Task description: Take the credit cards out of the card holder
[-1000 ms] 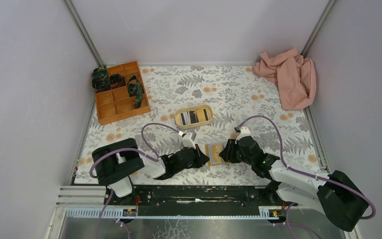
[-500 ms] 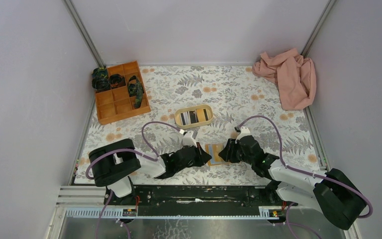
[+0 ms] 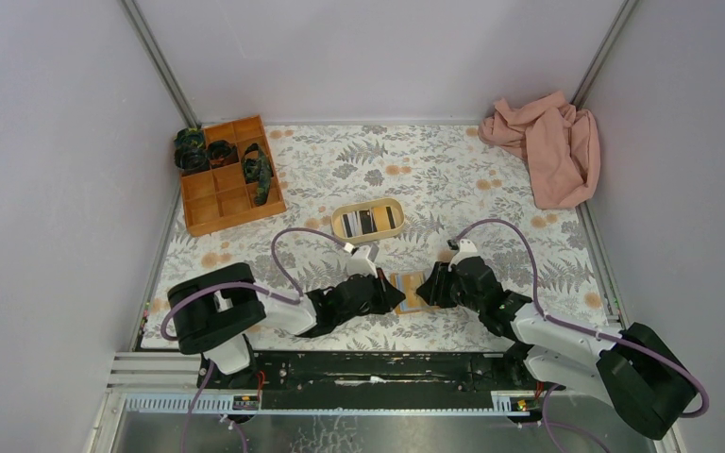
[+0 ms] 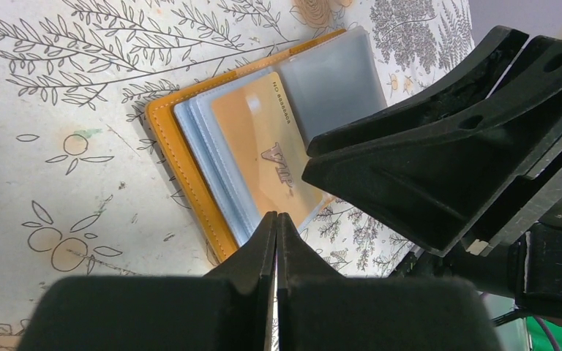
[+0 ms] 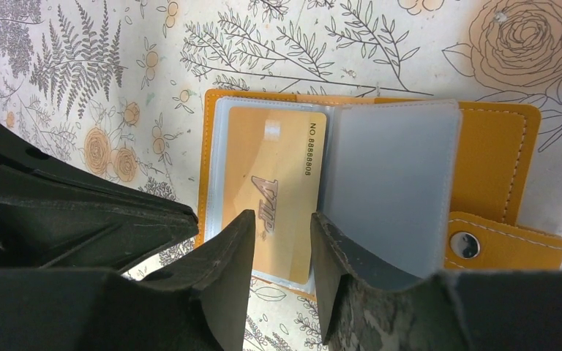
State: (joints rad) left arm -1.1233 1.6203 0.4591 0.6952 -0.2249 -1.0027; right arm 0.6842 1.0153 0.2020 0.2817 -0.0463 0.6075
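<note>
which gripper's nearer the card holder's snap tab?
Right. Right gripper, open, hangs over the gold card in the orange-tan leather-look card holder, snap tab to one side; left gripper, shut, is at the opposite edge.

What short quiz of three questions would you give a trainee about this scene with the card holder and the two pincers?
1. True or false: the card holder lies folded shut on the table.
2. Choose one. The left pincer is: A open wide; B shut on nothing; C shut on a card.
3. Fill in the missing word: in the right wrist view, the card seen in the gap of the right pincer has the colour ___.

Key: 1 false, it lies open; 2 B; 3 gold.
</note>
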